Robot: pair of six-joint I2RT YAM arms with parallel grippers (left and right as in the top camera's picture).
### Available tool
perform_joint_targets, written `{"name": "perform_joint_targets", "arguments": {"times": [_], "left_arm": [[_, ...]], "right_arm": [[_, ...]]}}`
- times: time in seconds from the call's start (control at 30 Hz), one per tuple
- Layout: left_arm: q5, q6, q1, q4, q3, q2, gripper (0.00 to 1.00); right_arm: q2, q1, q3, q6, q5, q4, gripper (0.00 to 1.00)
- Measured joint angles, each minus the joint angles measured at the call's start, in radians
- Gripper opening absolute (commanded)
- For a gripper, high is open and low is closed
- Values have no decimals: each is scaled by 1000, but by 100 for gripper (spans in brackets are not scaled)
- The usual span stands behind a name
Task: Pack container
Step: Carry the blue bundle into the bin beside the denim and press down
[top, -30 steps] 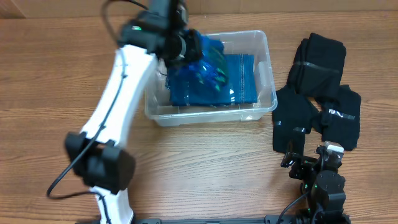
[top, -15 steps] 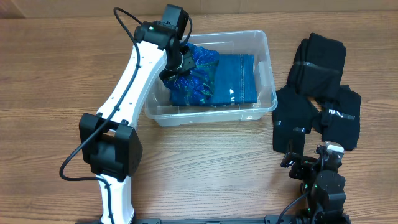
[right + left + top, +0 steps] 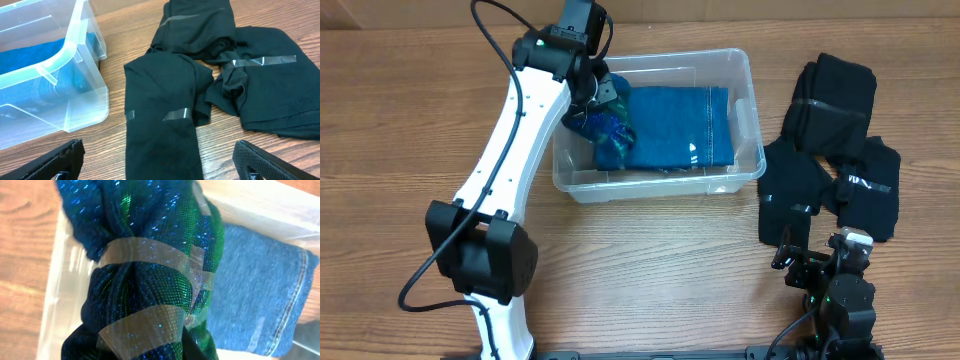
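Observation:
The clear container (image 3: 751, 112) stands at the table's middle back and holds a folded blue denim garment (image 3: 680, 125). My left gripper (image 3: 596, 101) is over the container's left end, shut on a sparkly blue-green bundle (image 3: 611, 122) wrapped in tape. The bundle (image 3: 150, 275) fills the left wrist view and hides the fingers, with the denim (image 3: 260, 295) to its right and the container wall (image 3: 55, 285) to its left. My right gripper (image 3: 817, 266) is open and empty near the front right, its fingers (image 3: 160, 167) spread before a black garment (image 3: 160, 130).
Several black taped garments (image 3: 835, 150) lie on the wood to the right of the container; they also show in the right wrist view (image 3: 260, 90). The container's corner (image 3: 75, 45) is at the left of the right wrist view.
My left gripper has carried the sparkly bundle leftward and lower, to the container's left end, uncovering more of the denim. The right arm has not moved.

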Motion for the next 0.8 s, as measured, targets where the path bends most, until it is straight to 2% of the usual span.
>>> {"name": "perform_joint_targets", "arguments": {"times": [0.23, 0.4, 0.47, 0.53, 0.57, 0.8], "left_arm": [[112, 36, -2, 102, 0, 3, 9], [169, 52, -4, 119, 0, 3, 11], [174, 54, -9, 119, 0, 4, 20], [174, 55, -11, 119, 0, 4, 50], [175, 61, -11, 111, 0, 4, 58], [196, 80, 21, -98, 1, 2, 64]], "right_arm": [[0, 0, 0, 0, 0, 0, 100], [0, 0, 0, 0, 0, -1, 100], [0, 0, 0, 0, 0, -1, 100], [0, 0, 0, 0, 0, -1, 100], [0, 0, 0, 0, 0, 0, 100], [0, 0, 0, 0, 0, -1, 100]]}}
